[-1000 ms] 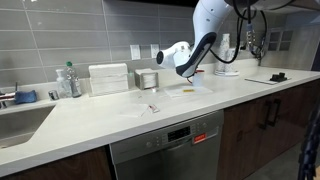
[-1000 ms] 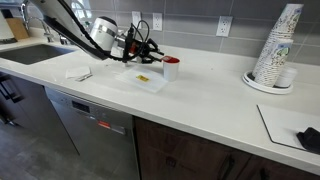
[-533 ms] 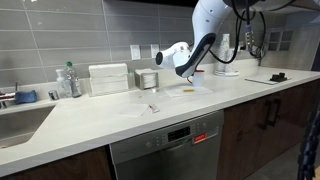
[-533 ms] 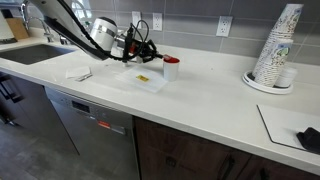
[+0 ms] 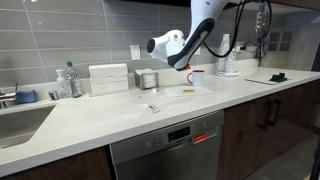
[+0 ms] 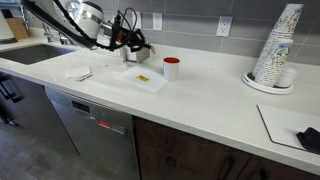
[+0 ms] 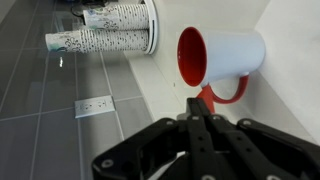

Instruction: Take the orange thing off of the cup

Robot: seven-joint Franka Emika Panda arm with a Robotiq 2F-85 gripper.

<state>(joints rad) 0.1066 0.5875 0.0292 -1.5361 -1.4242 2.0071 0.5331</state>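
The white cup (image 6: 171,68) with a red inside stands upright on the counter; it also shows in an exterior view (image 5: 197,72) and fills the upper right of the wrist view (image 7: 225,52). My gripper (image 6: 142,41) hangs in the air beside the cup and above its rim, apart from it. In the wrist view my gripper (image 7: 197,116) has its fingers pressed together, and a thin red-orange piece, the orange thing (image 7: 203,99), sticks out from the tips in front of the cup's red handle. In an exterior view my gripper (image 5: 183,64) is mostly hidden behind the arm.
A flat white mat (image 6: 150,82) with a small yellow item lies beside the cup. A tall stack of paper cups (image 6: 276,50) stands on a plate farther along. A metal canister (image 5: 148,79), bottles (image 5: 68,80) and a sink (image 5: 15,120) are on the counter.
My gripper has risen and pulled back from the cup, and has closed. The cup has stayed in place.
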